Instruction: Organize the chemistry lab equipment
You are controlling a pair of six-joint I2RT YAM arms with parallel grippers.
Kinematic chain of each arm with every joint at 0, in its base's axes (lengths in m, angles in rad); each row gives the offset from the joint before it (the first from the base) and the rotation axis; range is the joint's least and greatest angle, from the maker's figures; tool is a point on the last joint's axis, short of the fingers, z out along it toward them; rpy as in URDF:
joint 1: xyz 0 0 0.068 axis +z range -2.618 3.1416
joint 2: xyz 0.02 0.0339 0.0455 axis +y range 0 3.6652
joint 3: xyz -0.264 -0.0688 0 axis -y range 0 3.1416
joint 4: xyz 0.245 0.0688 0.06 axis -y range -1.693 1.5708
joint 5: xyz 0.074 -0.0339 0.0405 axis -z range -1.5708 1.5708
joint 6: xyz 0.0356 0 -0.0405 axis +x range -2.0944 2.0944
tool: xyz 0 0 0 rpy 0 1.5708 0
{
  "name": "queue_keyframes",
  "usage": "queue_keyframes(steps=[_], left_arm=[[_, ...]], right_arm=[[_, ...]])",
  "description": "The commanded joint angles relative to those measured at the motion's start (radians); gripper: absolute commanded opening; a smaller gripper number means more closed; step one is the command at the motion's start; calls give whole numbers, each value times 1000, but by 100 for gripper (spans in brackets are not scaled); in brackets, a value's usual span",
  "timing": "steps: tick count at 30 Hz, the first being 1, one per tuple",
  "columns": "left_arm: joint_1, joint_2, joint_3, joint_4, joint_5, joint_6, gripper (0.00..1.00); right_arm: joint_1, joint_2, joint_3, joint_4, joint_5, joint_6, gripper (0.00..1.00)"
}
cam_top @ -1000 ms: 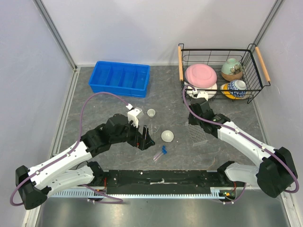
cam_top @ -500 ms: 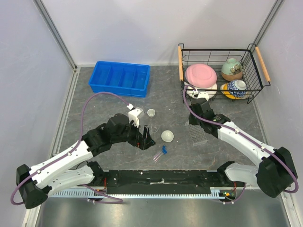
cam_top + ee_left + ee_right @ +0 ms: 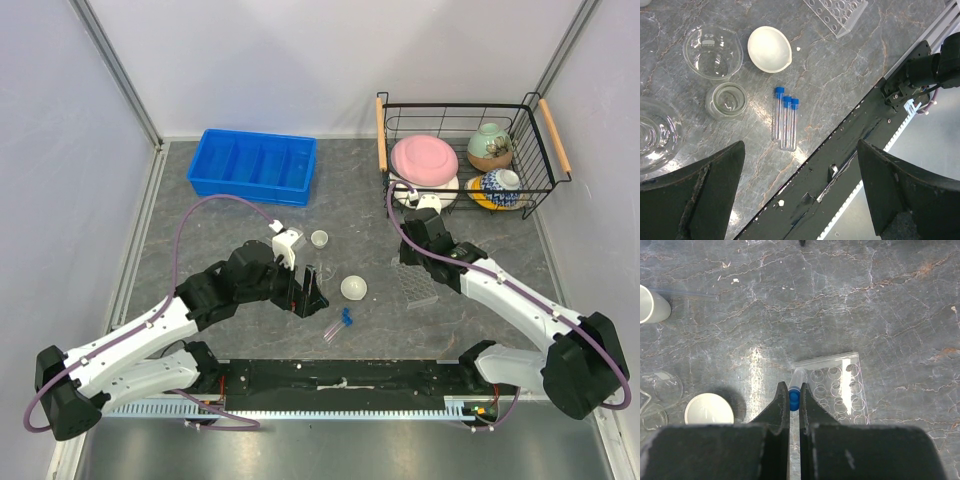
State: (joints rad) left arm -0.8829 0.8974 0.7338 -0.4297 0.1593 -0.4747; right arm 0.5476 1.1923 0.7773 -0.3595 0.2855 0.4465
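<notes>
My right gripper (image 3: 794,387) is shut on the blue cap of a clear tube (image 3: 795,399). The tube hangs tilted over the far left corner of the clear plastic rack (image 3: 840,387), which also shows from above (image 3: 421,286). My left gripper (image 3: 800,144) is open and holds nothing. It hovers over the table, just short of three blue-capped tubes (image 3: 785,122) lying side by side. Beyond them sit a white dish (image 3: 769,49), two clear beakers (image 3: 712,52) (image 3: 726,100) and a glass flask (image 3: 655,132). From above, the dish (image 3: 353,288) lies between the arms.
A blue divided bin (image 3: 255,165) stands at the back left. A wire basket (image 3: 455,103) at the back right holds a pink plate (image 3: 424,158) and patterned bowls (image 3: 490,146). A black rail (image 3: 340,378) runs along the table's front edge.
The left arm has barely moved. The right gripper keeps its hold on the tube over the rack.
</notes>
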Motion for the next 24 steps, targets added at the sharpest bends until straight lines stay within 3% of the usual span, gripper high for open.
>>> queue_keyframes(steps=[1, 24], left_arm=[[2, 0, -7, 51, -3, -21, 100], [2, -6, -19, 63, 9, -28, 100]], right_arm=[[-2, -8, -26, -35, -22, -14, 0], [-2, -16, -42, -47, -46, -19, 0]])
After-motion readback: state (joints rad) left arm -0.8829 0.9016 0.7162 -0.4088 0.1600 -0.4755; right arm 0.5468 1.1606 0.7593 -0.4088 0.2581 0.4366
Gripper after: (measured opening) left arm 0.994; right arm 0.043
